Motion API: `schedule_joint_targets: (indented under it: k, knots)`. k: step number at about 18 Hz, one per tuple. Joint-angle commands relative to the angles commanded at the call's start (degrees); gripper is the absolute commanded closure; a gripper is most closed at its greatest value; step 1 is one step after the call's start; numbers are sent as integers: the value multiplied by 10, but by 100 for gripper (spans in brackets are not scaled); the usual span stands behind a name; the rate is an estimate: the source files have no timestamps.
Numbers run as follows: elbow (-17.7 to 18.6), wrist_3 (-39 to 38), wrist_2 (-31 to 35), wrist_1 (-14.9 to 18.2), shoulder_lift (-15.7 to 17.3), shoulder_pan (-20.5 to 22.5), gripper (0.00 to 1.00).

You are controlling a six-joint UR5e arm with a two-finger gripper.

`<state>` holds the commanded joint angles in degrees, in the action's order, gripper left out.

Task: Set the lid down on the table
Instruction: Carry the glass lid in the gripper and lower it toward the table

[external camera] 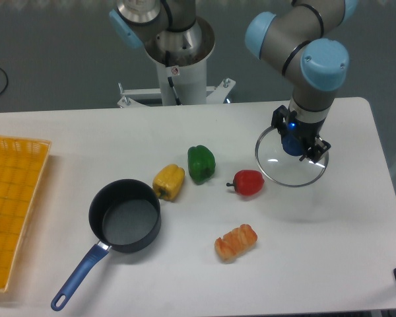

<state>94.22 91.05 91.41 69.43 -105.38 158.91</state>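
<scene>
The lid (277,165) is a round clear glass disc with a thin metal rim, at the right side of the white table (185,277). Its blue knob (291,143) sits between my fingers. My gripper (296,140) points straight down and is shut on the knob. The lid hangs level, well above the tabletop. The dark saucepan with a blue handle (125,216) stands open at the left front, far from the lid.
A red pepper (248,182) lies just left of the lid. A green pepper (201,163) and a yellow pepper (169,181) lie further left. An orange pastry (236,242) lies in front. A yellow mesh tray (13,205) is at the far left.
</scene>
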Motion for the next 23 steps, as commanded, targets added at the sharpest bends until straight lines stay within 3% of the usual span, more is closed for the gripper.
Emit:
schedule_joint_targets:
  k: [13,23]
  knots:
    - [-6,30,-2,-3,-4,20,36]
    - [-25,87,-2,-10,-37,49,36]
